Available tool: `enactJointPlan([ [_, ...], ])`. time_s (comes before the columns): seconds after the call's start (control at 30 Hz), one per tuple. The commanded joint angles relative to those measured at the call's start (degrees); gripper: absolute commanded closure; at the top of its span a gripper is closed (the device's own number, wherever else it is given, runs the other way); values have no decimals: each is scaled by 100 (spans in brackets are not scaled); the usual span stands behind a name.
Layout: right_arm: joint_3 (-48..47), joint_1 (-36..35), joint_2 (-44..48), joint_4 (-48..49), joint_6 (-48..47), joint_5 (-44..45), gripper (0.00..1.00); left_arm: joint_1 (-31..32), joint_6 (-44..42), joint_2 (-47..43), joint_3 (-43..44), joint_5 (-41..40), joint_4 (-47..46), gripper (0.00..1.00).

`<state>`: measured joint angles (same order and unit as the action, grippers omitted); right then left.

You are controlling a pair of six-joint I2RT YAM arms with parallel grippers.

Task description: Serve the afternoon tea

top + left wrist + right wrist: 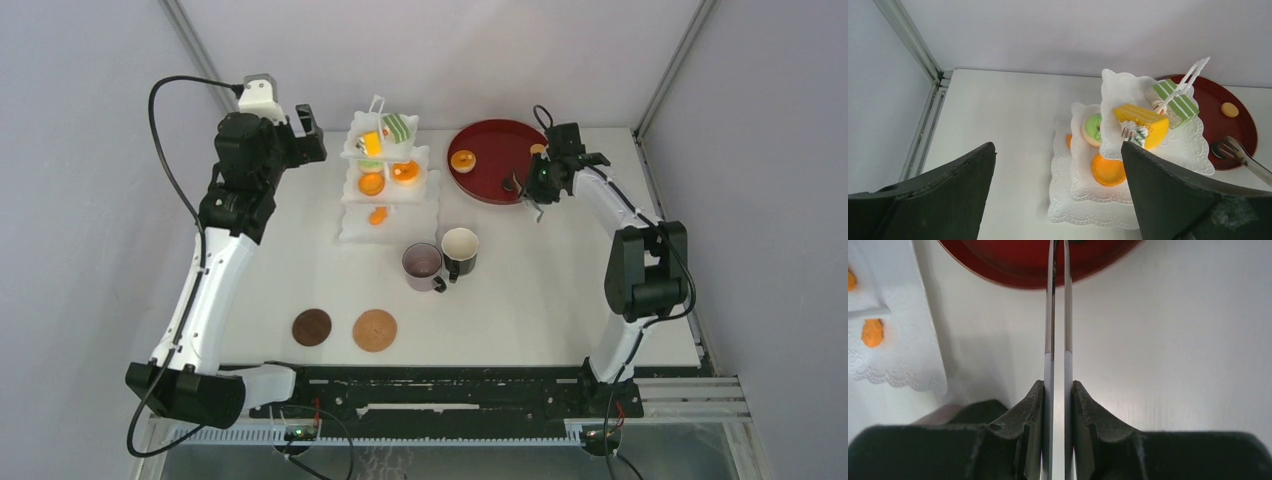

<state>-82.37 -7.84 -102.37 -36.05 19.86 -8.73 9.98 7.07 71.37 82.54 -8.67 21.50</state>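
The white three-tier stand [352, 228] stands at the back centre, with a yellow pastry [371, 141] and a green pastry [397, 126] on top and orange pastries [372, 183] lower down. It also shows in the left wrist view [1083, 210]. My left gripper [312, 135] is open and empty just left of the stand [1058, 150]. My right gripper [536, 195] is shut on long metal tongs [1058, 315], whose tips lie inside the edge of the dark red tray [500, 135]. A mauve mug [423, 265] and a black mug [460, 250] stand side by side mid-table. Two brown coasters [311, 326] [375, 330] lie near the front.
The dark red tray holds an orange pastry [462, 160] and a small round biscuit [538, 149]. The tongs' tips [1230, 149] show inside the tray's rim in the left wrist view. Metal frame posts stand at the back corners, and grey walls enclose the table.
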Motion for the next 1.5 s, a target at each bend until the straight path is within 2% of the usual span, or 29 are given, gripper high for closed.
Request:
enactJointPlan([
  [0.0,-676,-264,-138,421,35,91,74,-20,-2,-354,-173,-38,-97,0],
  [0.1,-1066,-355,-177,309,-2,390,73,-12,50,-446,-283,-10,-76,0],
  [0.23,-1055,-351,-128,216,-80,597,68,-7,84,-506,-382,44,-75,0],
  [0.4,-571,-397,199,256,-249,916,59,-9,84,-507,-423,76,-45,0],
  [0.57,176,-496,793,459,-438,1217,57,-7,11,-549,-441,-46,7,0],
  [0.7,400,-573,943,410,-588,1272,56,-5,-22,-590,-442,-155,25,0],
  [0.97,283,-654,668,405,-683,1168,54,-6,-115,-645,-488,-293,30,0],
  [1.47,72,-886,317,93,-773,1729,50,-10,-145,-641,-546,-403,30,0],
])
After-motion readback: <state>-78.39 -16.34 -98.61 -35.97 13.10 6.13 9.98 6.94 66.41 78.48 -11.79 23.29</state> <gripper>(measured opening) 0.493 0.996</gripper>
